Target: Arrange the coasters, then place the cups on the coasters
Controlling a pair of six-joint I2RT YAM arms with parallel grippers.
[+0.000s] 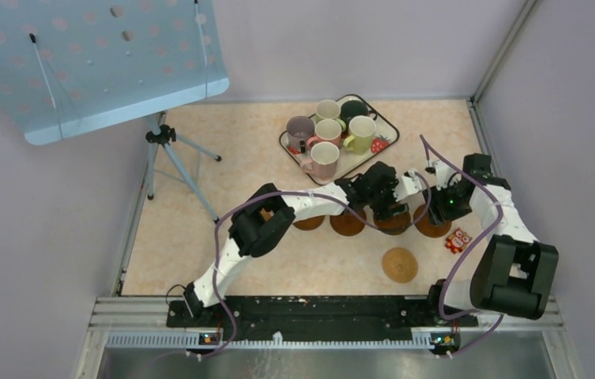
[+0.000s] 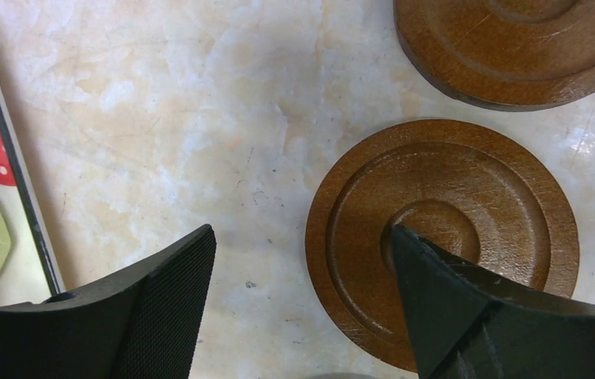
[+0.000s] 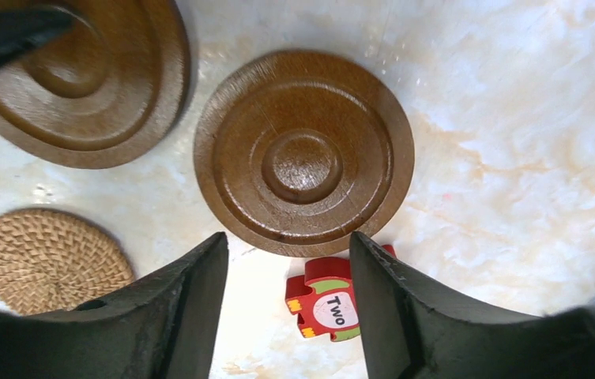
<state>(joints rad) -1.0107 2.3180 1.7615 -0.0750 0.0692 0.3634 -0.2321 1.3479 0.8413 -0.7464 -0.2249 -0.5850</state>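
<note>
Several brown coasters lie in a row on the table, among them one (image 1: 347, 224) left of my grippers and one at the right end (image 1: 434, 227). My left gripper (image 1: 391, 213) (image 2: 302, 237) is open. One fingertip (image 2: 436, 276) hangs over the centre of a coaster (image 2: 476, 197), and the other is over bare table. My right gripper (image 1: 441, 208) (image 3: 288, 241) stands open just short of the rim of the end coaster (image 3: 303, 152), holding nothing. Several cups stand on the strawberry-print tray (image 1: 389, 126), such as a pink one (image 1: 324, 160) and a mauve one (image 1: 300, 130).
A round wicker mat (image 1: 399, 264) (image 3: 49, 257) lies nearer the arm bases. Between my right fingers, flat on the table, is a red puzzle piece marked "Two" (image 1: 457, 240) (image 3: 329, 304). A tripod (image 1: 175, 158) with a blue panel stands at the back left. The tray's rim (image 2: 21, 181) shows left of my left gripper.
</note>
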